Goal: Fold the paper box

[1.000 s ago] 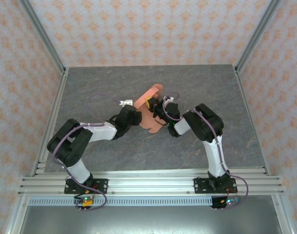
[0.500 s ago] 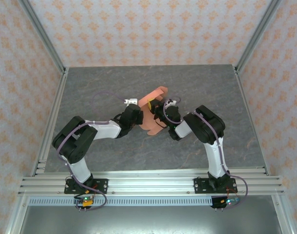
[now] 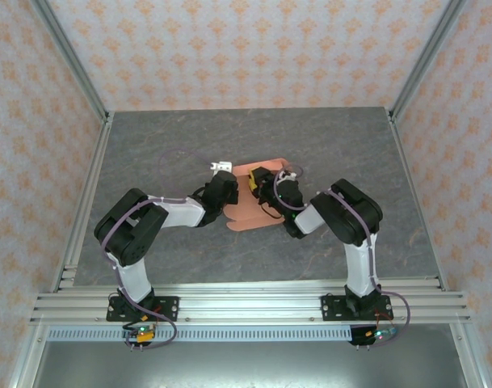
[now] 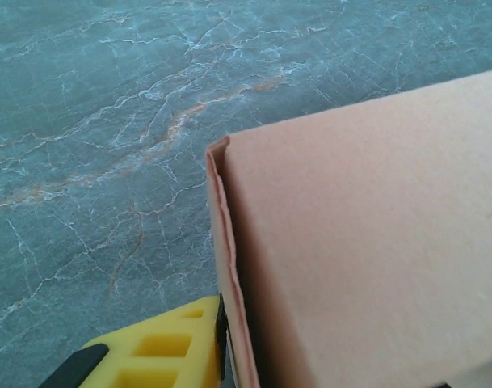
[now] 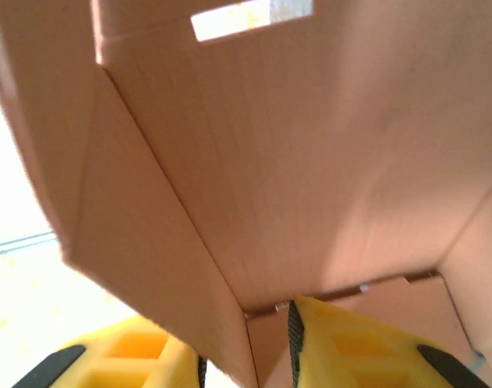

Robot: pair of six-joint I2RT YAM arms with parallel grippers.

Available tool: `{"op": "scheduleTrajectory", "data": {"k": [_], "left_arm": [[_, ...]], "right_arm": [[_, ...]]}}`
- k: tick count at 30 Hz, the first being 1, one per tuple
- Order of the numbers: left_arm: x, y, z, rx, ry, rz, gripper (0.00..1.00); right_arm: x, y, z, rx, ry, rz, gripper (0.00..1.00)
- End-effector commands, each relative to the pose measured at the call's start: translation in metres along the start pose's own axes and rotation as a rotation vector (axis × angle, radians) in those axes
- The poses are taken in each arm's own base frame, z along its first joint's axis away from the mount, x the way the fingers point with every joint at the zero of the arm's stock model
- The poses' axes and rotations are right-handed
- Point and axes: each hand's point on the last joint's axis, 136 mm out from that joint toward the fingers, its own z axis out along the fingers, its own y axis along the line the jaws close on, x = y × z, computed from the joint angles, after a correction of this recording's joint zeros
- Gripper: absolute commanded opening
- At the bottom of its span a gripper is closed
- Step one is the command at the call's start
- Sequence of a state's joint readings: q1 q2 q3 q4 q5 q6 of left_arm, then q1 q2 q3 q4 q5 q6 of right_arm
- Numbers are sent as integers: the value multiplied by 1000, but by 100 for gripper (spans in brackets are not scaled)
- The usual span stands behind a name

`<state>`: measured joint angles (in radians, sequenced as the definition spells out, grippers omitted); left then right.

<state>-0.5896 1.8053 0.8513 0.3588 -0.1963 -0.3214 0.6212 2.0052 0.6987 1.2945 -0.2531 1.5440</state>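
Note:
The paper box point(image 3: 247, 212) is a salmon-orange card sheet, partly folded, lying low on the grey table between the two arms. My left gripper point(image 3: 229, 191) is at its left edge. In the left wrist view one yellow finger point(image 4: 153, 352) presses its black pad against the card's folded edge point(image 4: 226, 267), and the broad panel point(image 4: 367, 242) hides the other finger. My right gripper point(image 3: 260, 186) is at the sheet's top. In the right wrist view a card wall point(image 5: 161, 242) runs down between the two yellow fingers point(image 5: 367, 347), which are parted around it.
The grey marbled table point(image 3: 189, 137) extends around the sheet. Aluminium frame rails point(image 3: 84, 186) run along the table's left and right sides, with patterned walls behind. The two arms' elbows point(image 3: 132, 226) bend out away from the middle.
The raised part of the sheet has turned clockwise. Both grippers have shifted slightly right and closer together over it.

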Motion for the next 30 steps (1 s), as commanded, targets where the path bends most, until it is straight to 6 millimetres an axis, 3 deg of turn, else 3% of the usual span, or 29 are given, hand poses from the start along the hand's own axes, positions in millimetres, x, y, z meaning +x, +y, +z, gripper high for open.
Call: {"op": "scheduleTrajectory", "data": {"k": [1,4,8,13,17,22,26,30], "left_arm": [[-11,-2,3,-18,-40,48,21],[-16,-4,3,-19,-49,66,21],[-21,-16,4,39,-56,125,21],[-20,-20,11,53,-49,197,21],[-15,-32,11,148,-46,204,22],[-12,-47,6,265,-50,209,22],[-5,-56,7,321,-32,220,23],[-4,-62,6,357,-37,222,23]], "right_arm": [[13,-1,-20,70,57,19,36],[28,-18,-40,246,129,29,38],[34,-16,-73,399,159,-84,43],[28,1,-112,516,150,-246,48],[8,12,-142,597,142,-376,48],[-18,52,-151,733,225,-707,52],[-54,83,-151,897,210,-1017,55],[-57,86,-127,857,329,-1130,57]]}}
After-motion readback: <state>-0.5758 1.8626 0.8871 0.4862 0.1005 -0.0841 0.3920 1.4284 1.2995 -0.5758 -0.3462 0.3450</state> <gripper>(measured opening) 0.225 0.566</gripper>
